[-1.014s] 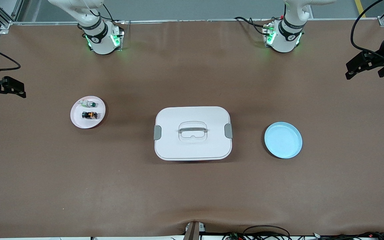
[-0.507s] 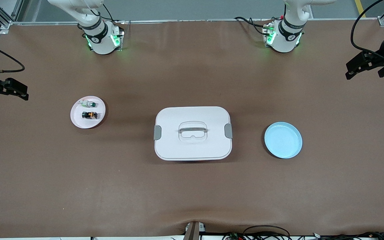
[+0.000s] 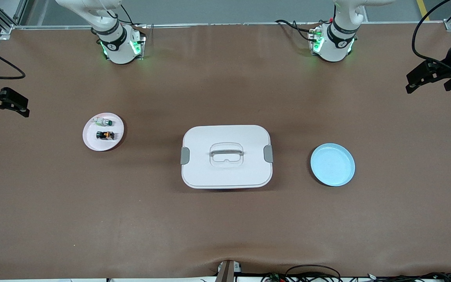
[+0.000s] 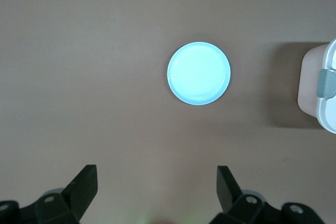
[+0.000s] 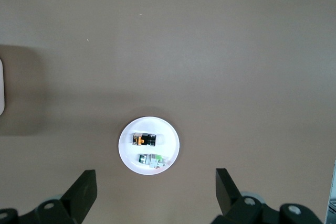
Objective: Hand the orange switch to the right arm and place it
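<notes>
The orange switch [image 3: 105, 135] lies on a small white plate [image 3: 92, 141] toward the right arm's end of the table, beside a white part with a green tip [image 3: 104, 122]. In the right wrist view the switch [image 5: 144, 140] and the plate [image 5: 128, 157] lie below my right gripper [image 5: 155, 190], which is open, empty and high up. In the front view the right gripper [image 3: 14, 103] hangs over the table's end. My left gripper [image 3: 425, 76] is open and empty, high over the other end; its wrist view [image 4: 156, 190] shows only table between the fingers.
A white lidded box [image 3: 226, 156] with grey latches and a handle stands mid-table. An empty light-blue plate [image 3: 332, 164] lies toward the left arm's end and also shows in the left wrist view [image 4: 199, 73]. The arm bases [image 3: 118, 43] [image 3: 333, 41] stand along the table's edge farthest from the front camera.
The right gripper has shifted slightly at the table's end. The left arm, the plates, the box and the switch have not moved.
</notes>
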Controlling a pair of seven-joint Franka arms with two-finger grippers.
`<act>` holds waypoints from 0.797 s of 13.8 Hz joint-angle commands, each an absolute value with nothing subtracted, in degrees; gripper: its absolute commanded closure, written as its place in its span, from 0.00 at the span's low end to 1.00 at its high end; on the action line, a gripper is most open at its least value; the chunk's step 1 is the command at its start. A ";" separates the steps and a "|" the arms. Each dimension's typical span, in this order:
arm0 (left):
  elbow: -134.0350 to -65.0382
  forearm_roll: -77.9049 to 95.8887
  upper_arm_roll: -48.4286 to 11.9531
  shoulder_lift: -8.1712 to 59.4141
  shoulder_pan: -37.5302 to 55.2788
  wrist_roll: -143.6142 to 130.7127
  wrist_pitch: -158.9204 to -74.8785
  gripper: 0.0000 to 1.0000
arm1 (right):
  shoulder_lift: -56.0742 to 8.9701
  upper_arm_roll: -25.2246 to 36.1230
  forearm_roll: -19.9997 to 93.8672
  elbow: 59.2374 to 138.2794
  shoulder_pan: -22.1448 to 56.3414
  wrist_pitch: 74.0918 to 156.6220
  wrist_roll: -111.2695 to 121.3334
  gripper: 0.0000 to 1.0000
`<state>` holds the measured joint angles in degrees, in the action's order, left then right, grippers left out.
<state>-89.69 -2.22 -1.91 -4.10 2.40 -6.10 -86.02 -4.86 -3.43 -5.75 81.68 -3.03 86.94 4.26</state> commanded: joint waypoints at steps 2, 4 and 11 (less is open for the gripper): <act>-88.24 -1.32 -1.93 -3.52 2.11 -4.75 -84.73 0.00 | -5.27 -1.77 -5.89 80.16 -0.28 85.08 2.81 0.00; -88.24 -1.32 -1.93 -3.52 2.11 -4.83 -84.73 0.00 | -5.27 1.74 -5.71 80.24 2.54 84.29 2.81 0.00; -88.24 -1.32 -1.93 -3.52 2.11 -4.75 -84.73 0.00 | -4.66 2.90 4.49 80.24 -1.93 81.48 2.72 0.00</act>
